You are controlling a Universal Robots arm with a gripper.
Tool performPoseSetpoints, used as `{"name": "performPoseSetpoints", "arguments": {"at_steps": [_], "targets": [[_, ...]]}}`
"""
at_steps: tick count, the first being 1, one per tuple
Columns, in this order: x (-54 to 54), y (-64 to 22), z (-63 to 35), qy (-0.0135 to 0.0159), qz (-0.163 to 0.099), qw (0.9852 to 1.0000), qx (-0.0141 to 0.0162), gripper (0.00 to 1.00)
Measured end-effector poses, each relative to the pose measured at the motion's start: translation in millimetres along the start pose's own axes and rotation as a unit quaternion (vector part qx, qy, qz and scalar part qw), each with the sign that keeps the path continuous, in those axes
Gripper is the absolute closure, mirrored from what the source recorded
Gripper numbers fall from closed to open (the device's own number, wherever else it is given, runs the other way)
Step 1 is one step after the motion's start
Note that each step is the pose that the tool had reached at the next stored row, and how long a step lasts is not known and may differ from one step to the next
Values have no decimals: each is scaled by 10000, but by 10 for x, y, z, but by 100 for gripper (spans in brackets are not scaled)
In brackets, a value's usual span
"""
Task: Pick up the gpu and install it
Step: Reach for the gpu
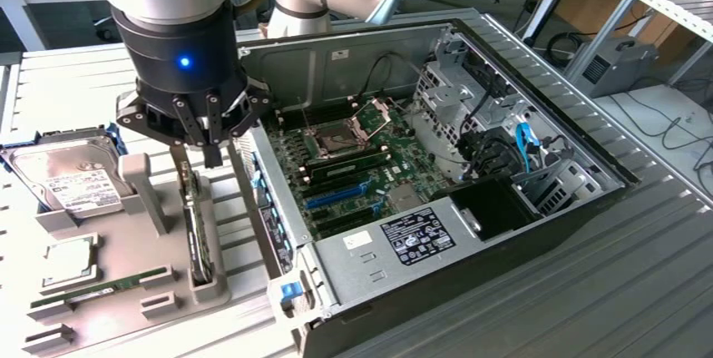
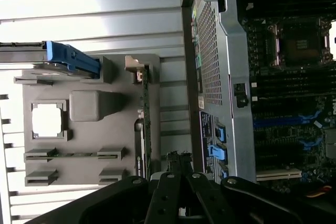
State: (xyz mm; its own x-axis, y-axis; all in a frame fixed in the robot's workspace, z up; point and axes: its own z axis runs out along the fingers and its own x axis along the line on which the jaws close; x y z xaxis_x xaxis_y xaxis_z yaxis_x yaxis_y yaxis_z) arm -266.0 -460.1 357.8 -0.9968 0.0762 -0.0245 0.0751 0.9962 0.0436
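Gripper (image 1: 209, 158) jaws together, just above gpu (image 1: 199, 241), card standing edgewise in gray holder (image 1: 112, 316)

The claw (image 1: 199, 156) seemingly hides one end of the gpu (image 1: 200, 241)

Closed jaws over upright gpu (image 1: 199, 237), computer case (image 1: 323, 62)

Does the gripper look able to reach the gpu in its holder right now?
Likely yes: the gripper hangs just above the gpu, whose upper edge stands uncovered in the gray holder; its jaws are shut.
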Motion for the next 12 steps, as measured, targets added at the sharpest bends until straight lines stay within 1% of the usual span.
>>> {"name": "performPoseSetpoints", "arguments": {"at_steps": [6, 12], "targets": [[4, -35, 5, 0, 0, 10000, 1, 89], [11, -89, 7, 0, 0, 10000, 2, 89]]}}
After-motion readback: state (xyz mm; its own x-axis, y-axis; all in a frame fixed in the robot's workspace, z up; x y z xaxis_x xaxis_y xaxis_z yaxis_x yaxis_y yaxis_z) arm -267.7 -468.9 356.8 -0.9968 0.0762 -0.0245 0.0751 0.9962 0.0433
